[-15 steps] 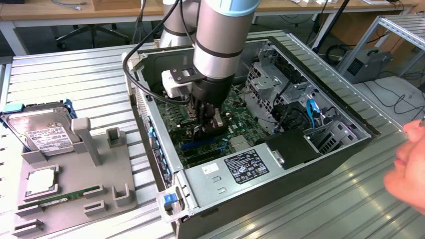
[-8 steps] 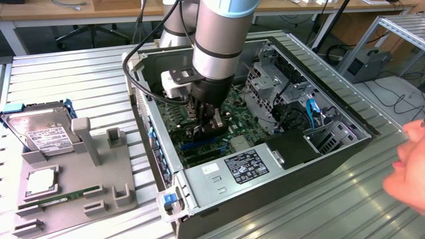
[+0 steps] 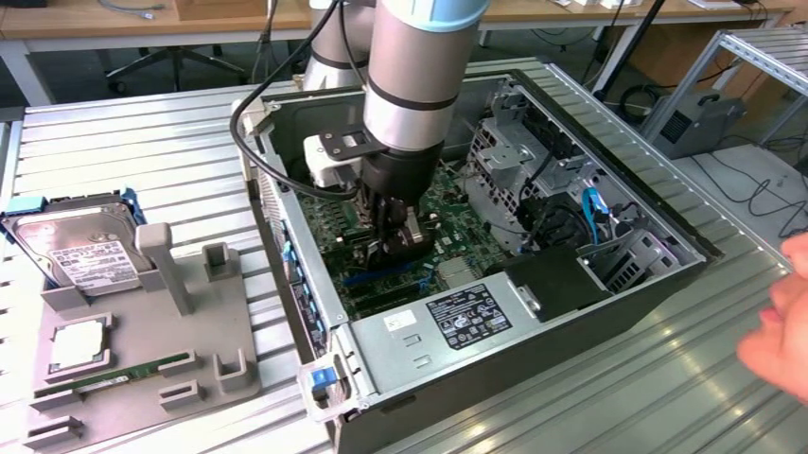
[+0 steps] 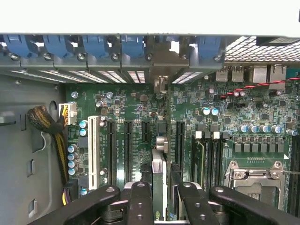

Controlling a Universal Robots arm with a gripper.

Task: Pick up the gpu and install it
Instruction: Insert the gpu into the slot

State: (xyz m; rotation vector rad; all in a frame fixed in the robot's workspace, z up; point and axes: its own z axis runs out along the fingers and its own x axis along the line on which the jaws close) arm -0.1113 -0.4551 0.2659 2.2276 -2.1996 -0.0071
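A person's hand (image 3: 781, 326) showed blurred at the exterior view's right edge, nearest the camera. Below it ran the bench (image 3: 165, 161), a surface of ribbed pale metal slats. On the bench at the exterior view's left lay a grey fixture tray (image 3: 146, 369) with upright posts; it carried a slim green RAM stick (image 3: 108, 378), a square silver chip (image 3: 79, 342) and, at its far end, a silver hard drive (image 3: 79, 248) with a white label.

Beside the tray lay an open computer case (image 3: 378, 364) on its side, its power supply (image 3: 470, 317) with a black label at the near end and a metal drive cage (image 3: 512, 161) further in. The arm (image 3: 411, 85) reached down into the case. Its claw (image 3: 394, 238) hung just over the green motherboard (image 4: 140, 140), part-way closed on the gpu (image 4: 159, 183), which stood on edge between the black fingers (image 4: 140, 201), in line with the long black expansion slots (image 4: 127, 150). In the wrist view the card ran up the middle toward the slotted back wall with its blue clips (image 4: 96, 44); whether its edge was seated in a slot I could not tell. A white slot (image 4: 93, 150) and a yellow and black cable bundle (image 4: 51, 126) lay to one side, a silver processor socket (image 4: 255, 176) to the other.

Beyond the bench stood wooden desks (image 3: 151, 19), an office chair base (image 3: 177, 61), loose cables on the floor, and an aluminium frame (image 3: 745, 66) with a grey box (image 3: 694, 118).
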